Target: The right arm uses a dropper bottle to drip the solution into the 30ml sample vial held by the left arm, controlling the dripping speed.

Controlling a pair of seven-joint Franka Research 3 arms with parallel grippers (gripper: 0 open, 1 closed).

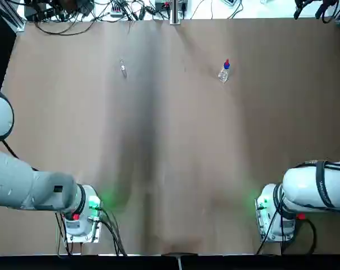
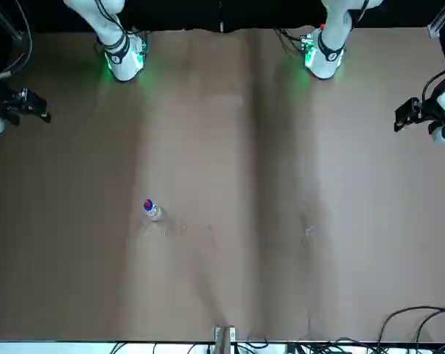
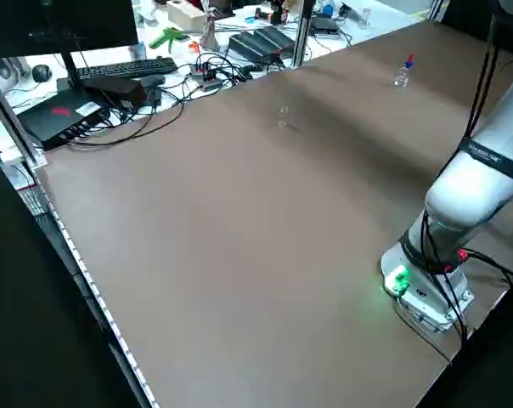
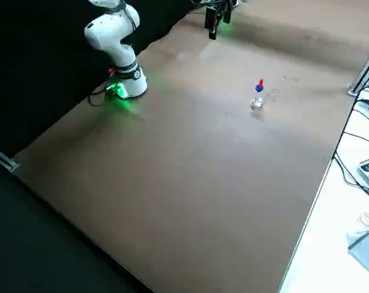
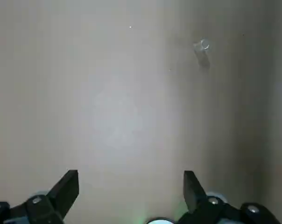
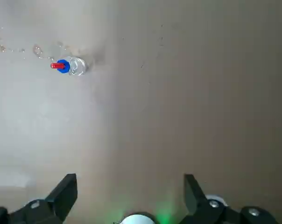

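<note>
I am poising the black left gripper (image 5: 131,182) and black right gripper (image 6: 131,184), both empty and wide open, outboard of the slim clear vial (image 1: 124,68) and blue-collared, red-tipped clear dropper bottle (image 1: 223,74), each lying inward, toward the tabletop's (image 1: 175,140) far edge.

On your far right stands the clear bottle (image 1: 224,73), upright, blue-collared, its red tip in place. To your far left, well apart, the slim colourless vial (image 1: 123,68) stands upright.

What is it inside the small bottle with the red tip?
The bottle is clear, but whether liquid is in it I cannot tell. The blue collar covers its neck, so inside there nothing shows.
</note>
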